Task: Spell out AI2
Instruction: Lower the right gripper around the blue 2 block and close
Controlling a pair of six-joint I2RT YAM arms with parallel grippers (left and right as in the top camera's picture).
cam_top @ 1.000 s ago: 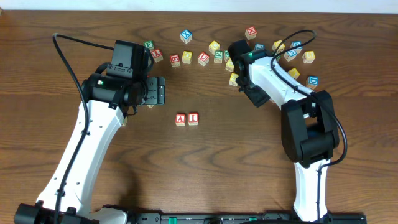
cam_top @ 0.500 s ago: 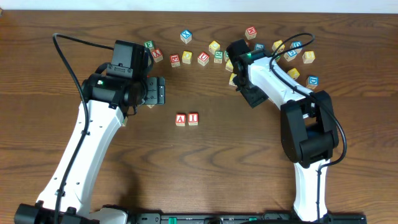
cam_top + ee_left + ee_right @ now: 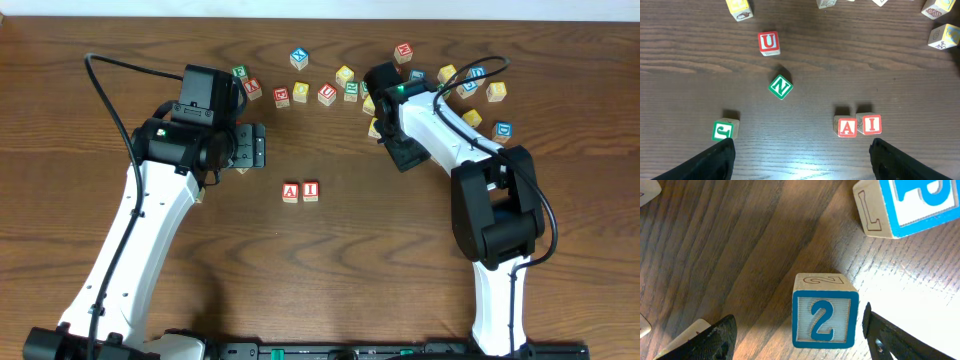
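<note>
My right pincer [image 3: 800, 337] hung wide open astride the blue 2 cube [image 3: 825, 316], pads clear of it, blue P cube [image 3: 912, 200] just beyond, A cube [image 3: 290, 191] and I cube [image 3: 311, 190] side by side mid-table, well apart from it; versus a second earlier, I'd edged slightly toward the cluster.

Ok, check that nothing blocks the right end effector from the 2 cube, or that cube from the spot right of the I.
Nothing visible does. The 2 cube lies bare between the fingers of the open right end effector; the blue-bordered cube stands apart. From there to the I cube, the overhead shows only bare table.
</note>
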